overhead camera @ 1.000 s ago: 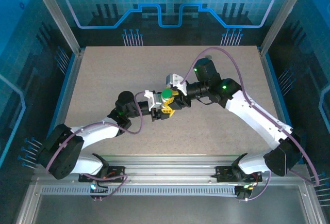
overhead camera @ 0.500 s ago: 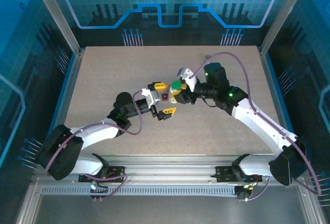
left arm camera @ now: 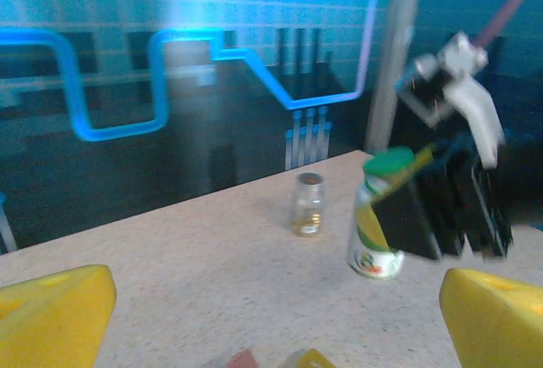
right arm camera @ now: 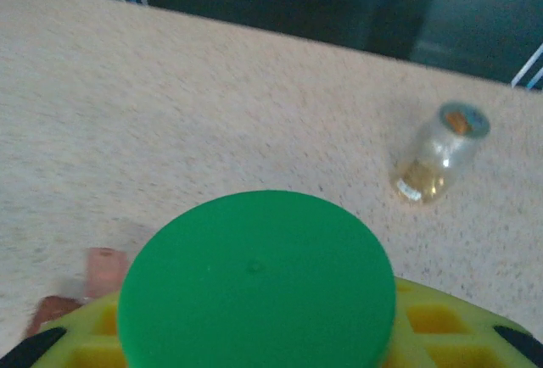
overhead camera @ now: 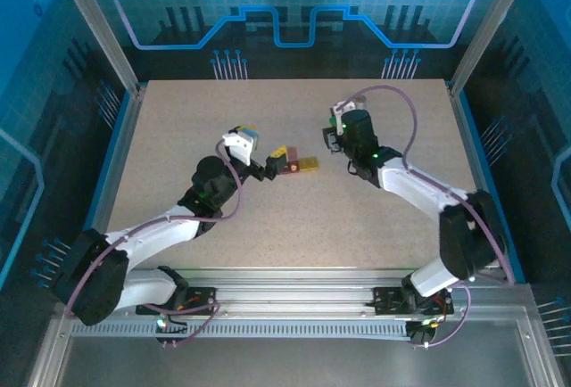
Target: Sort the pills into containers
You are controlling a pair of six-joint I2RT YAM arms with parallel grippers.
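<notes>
My left gripper [left arm camera: 273, 324] has its fingers wide apart. The dark red-brown box [overhead camera: 287, 166] and yellow box [overhead camera: 308, 164] lie on the table just below and ahead of them. My right gripper [left arm camera: 399, 207] has its fingers clamped on the green-capped bottle [left arm camera: 373, 236].

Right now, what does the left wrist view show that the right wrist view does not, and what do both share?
Left wrist, not right: the left gripper, open, with yellow fingers; the right gripper, black-bodied, clamping the green-capped bottle. Right wrist, not left: the cap's flat top face-on. Both: the bottle, the glass vial, the table.
</notes>
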